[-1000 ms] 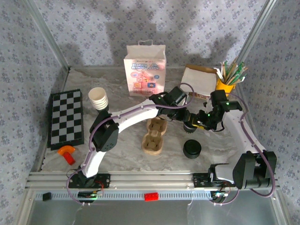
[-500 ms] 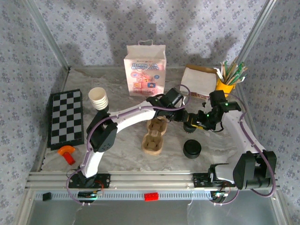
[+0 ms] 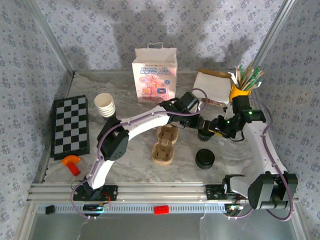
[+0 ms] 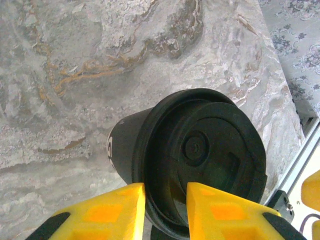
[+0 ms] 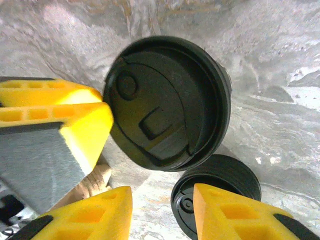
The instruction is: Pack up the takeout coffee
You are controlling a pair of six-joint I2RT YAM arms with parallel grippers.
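Black plastic lid (image 5: 160,100) sits on the coffee cup (image 4: 127,150), which we see with the left fingers open at its rim, above the marbled surface (image 4: 60,75). Our right fingers (image 5: 240,215) stand apart just beside the lid, gripping nothing; a black round container (image 5: 225,175) lies beneath them.

Top view tally. I count one paper bag (image 3: 154,75) at 12 o'clock; one napkin pile (image 3: 212,85) and one yellow pot (image 3: 239,93) of sticks (image 3: 248,76) at 2, sticks too many to count; one chessboard (image 3: 71,126) at 9; one stack of cream cups (image 3: 104,104) at 10, number unreadable; one cup carrier (image 3: 163,145) at centre; one dark cup (image 4: 127,150) wearing one lid (image 5: 165,100); one more black lid (image 3: 205,158) at 5; one orange piece (image 3: 71,164) at 8.
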